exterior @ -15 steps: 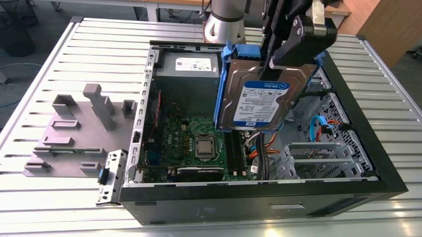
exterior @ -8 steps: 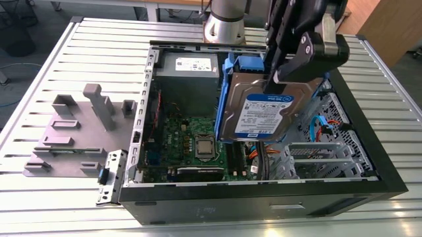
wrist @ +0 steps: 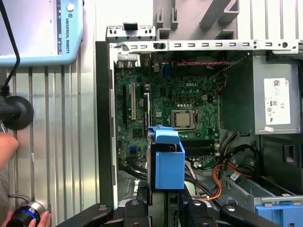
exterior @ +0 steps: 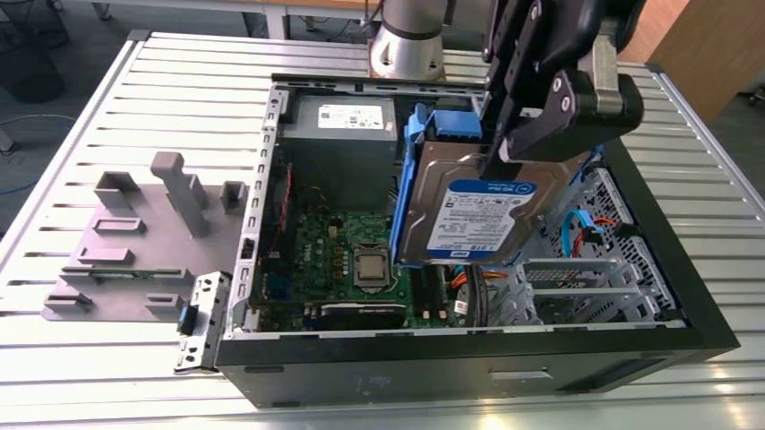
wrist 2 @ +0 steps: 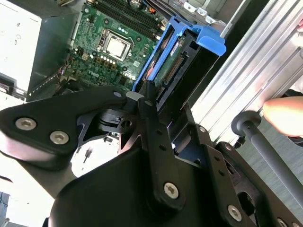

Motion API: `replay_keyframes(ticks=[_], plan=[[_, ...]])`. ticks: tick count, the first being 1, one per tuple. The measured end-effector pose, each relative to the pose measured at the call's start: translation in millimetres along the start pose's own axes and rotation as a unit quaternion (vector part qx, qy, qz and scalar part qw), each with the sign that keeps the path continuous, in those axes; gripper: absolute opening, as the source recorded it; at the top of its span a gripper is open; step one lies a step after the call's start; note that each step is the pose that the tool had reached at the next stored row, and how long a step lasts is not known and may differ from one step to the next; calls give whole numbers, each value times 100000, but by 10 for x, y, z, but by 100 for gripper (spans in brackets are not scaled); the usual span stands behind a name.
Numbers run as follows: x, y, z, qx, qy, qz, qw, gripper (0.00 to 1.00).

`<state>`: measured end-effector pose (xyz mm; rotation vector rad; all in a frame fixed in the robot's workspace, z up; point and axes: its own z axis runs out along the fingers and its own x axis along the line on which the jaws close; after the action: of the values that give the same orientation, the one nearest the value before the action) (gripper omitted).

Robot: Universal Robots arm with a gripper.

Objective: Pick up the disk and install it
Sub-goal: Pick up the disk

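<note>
the gripper [exterior: 517, 159] hangs in the upper right of the exterior view, its black fingers clamped tight on the top edge of the disk [exterior: 476, 219]. the disk sits at frame centre, tilted on edge with its label towards the camera, above the open computer case [exterior: 478, 367], between the motherboard [exterior: 347, 260] and the drive cage [exterior: 574, 291].

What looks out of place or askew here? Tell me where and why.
The disk stands out: it hangs steeply tilted in the gripper, above the open computer case and its motherboard, seated in no bay. A small metal bracket at the case's corner on the exterior view's left also sits askew.
</note>
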<state>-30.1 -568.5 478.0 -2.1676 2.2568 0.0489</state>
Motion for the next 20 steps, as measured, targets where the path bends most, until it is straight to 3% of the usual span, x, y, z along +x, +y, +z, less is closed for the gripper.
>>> replay_keyframes(ticks=[3, 11, 20], plan=[[32, 1, -2, -3, 11, 9, 100000, 35], [35, -10, -1, -2, 4, -4, 100000, 35], [27, -197, 2, -1, 3, 9, 100000, 35]])
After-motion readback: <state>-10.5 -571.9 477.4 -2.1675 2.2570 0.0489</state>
